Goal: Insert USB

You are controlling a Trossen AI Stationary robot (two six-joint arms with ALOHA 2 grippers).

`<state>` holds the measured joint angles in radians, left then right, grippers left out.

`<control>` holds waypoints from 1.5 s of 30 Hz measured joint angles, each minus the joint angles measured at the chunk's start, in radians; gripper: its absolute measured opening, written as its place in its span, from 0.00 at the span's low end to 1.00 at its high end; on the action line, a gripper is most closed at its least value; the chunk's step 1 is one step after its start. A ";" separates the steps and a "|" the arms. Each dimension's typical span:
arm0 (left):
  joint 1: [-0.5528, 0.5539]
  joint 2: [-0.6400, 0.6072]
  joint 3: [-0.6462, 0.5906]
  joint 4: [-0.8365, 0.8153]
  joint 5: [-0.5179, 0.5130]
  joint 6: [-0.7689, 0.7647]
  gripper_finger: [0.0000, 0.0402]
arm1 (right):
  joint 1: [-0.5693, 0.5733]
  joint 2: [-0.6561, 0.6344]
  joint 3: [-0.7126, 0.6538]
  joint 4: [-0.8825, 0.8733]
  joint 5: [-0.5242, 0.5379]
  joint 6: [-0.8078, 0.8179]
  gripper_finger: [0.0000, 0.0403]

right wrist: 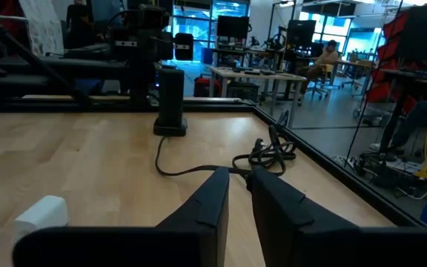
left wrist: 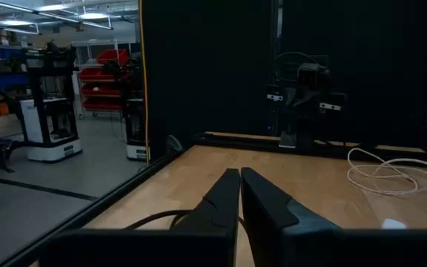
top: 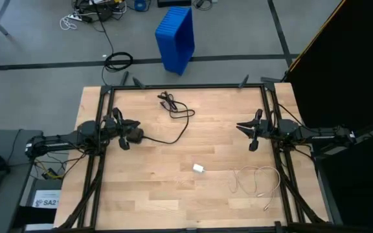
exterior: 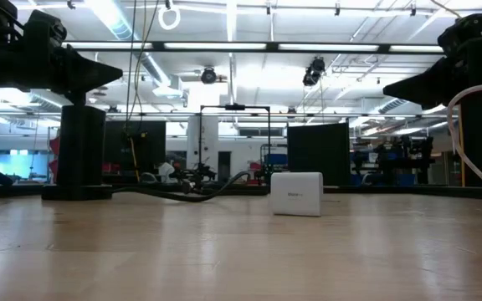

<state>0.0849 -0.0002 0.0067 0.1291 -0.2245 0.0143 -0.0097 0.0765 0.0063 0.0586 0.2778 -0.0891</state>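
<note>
A small white charger block (top: 199, 168) (exterior: 296, 194) rests flat on the wooden table, near its middle. A coiled white cable (top: 258, 182) (left wrist: 391, 172) lies toward the table's right near corner. A black upright block (top: 135, 136) (right wrist: 170, 100) stands at the left, and its black cable (top: 177, 113) runs to a bundle near the far edge. My left gripper (top: 125, 133) (left wrist: 240, 185) hovers just above and beside the black block, shut. My right gripper (top: 250, 133) (right wrist: 237, 185) hangs above the table's right side with only a narrow gap between its fingers, holding nothing.
A black frame rail (top: 186, 86) rims the table. A blue bin (top: 175, 35) and loose cables sit on the floor beyond the far edge. Bare wood (top: 173, 200) lies along the near side between the arms.
</note>
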 joint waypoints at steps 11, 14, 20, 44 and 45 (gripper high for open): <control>0.000 0.000 0.000 0.000 0.000 0.000 0.00 | 0.000 0.000 0.000 0.000 0.000 0.000 0.06; 0.000 0.000 0.000 0.000 0.000 0.000 0.00 | 0.000 0.000 0.000 0.000 0.000 0.000 0.06; 0.000 0.000 0.000 0.000 0.000 0.000 0.00 | 0.000 0.000 0.000 0.000 0.000 0.000 0.08; 0.000 0.001 0.000 0.156 -0.048 -0.006 0.00 | 0.000 0.000 0.000 0.000 0.000 0.000 0.07; 0.000 0.001 0.000 0.174 -0.052 -0.006 0.00 | 0.000 0.000 0.000 0.000 0.000 0.000 0.08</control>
<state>0.0853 0.0006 0.0064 0.3027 -0.2769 0.0080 -0.0100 0.0765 0.0063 0.0585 0.2778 -0.0891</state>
